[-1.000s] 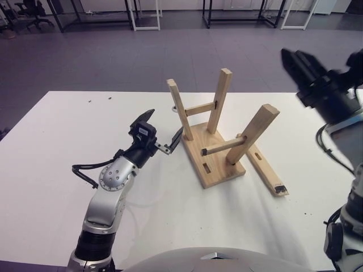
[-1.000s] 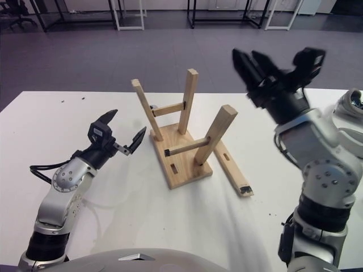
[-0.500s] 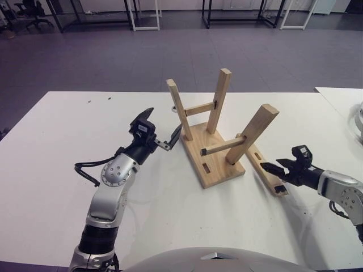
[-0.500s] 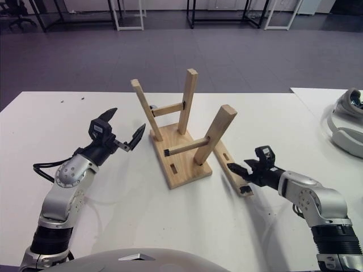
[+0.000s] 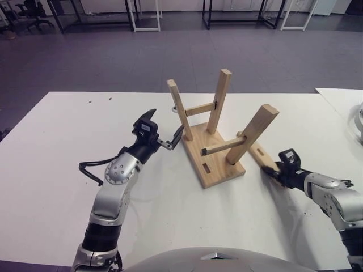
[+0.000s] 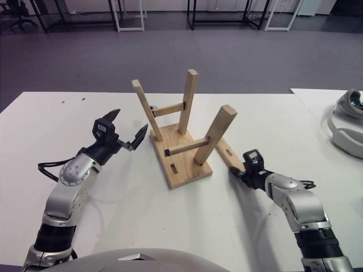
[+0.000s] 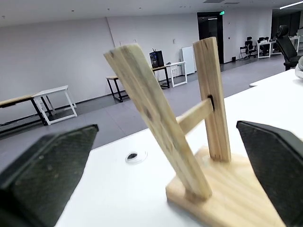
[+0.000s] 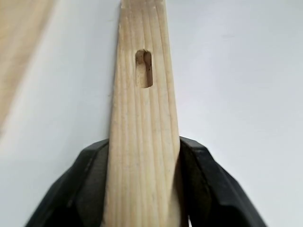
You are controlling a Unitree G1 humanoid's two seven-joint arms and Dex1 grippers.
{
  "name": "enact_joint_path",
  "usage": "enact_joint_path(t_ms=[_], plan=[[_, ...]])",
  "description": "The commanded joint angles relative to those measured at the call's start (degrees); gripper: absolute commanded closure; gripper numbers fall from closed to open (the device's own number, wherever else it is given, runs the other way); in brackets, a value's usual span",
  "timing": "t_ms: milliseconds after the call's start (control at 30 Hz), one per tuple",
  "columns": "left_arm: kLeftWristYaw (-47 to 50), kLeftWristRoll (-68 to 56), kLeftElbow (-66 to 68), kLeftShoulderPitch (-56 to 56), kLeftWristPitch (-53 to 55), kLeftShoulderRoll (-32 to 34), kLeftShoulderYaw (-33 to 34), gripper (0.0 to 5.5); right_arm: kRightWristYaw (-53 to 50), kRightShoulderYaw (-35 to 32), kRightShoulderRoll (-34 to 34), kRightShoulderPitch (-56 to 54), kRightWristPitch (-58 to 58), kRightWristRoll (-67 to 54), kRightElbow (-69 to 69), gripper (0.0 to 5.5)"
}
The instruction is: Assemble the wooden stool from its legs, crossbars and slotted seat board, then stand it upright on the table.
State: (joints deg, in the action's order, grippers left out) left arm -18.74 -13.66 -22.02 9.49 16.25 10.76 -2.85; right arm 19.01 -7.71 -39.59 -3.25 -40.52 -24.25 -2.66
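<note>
The stool stands upside down on the white table: a seat board [image 5: 218, 161] with three legs sticking up [image 5: 180, 110] [image 5: 219, 101] [image 5: 253, 134] and two crossbars [image 5: 201, 109] [image 5: 222, 147] between them. A loose fourth leg [image 6: 226, 153] lies flat to the right of the board. My right gripper [image 5: 276, 171] is shut on its near end; in the right wrist view the black fingers [image 8: 85, 184] press both sides of the slotted leg [image 8: 142, 118]. My left gripper [image 5: 166, 123] is open just left of the stool, its fingers [image 7: 47, 175] short of the nearest leg.
A white headset [image 6: 346, 122] lies on a separate surface at the far right. A small round ring [image 7: 132, 156] sits on the table behind the stool. Bare table [image 5: 51, 147] stretches to the left and front.
My right arm dropped from high in front of the camera to the table and closed on the loose leg's near end. My left gripper edged slightly toward the stool.
</note>
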Motion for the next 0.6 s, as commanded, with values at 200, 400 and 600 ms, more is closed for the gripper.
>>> enact_joint_path(t_ms=[200,400,600], plan=[[13.1,-49.8,3.5,29.9,14.3,-7.3,18.7,0.1,16.8,1.0,-10.2,-42.8,11.1,0.1,-6.1,3.43],[15.0,-60.7,8.1,39.4,14.6,-7.9,20.4,0.62,28.2,8.8,-4.6,-47.9,16.1,-1.9,-12.7,3.43],[15.5,-63.1,6.5,38.7,15.0,-7.1,19.6,1.62,28.4,9.4,-3.2,-48.1,15.1,-1.2,-13.5,3.43]])
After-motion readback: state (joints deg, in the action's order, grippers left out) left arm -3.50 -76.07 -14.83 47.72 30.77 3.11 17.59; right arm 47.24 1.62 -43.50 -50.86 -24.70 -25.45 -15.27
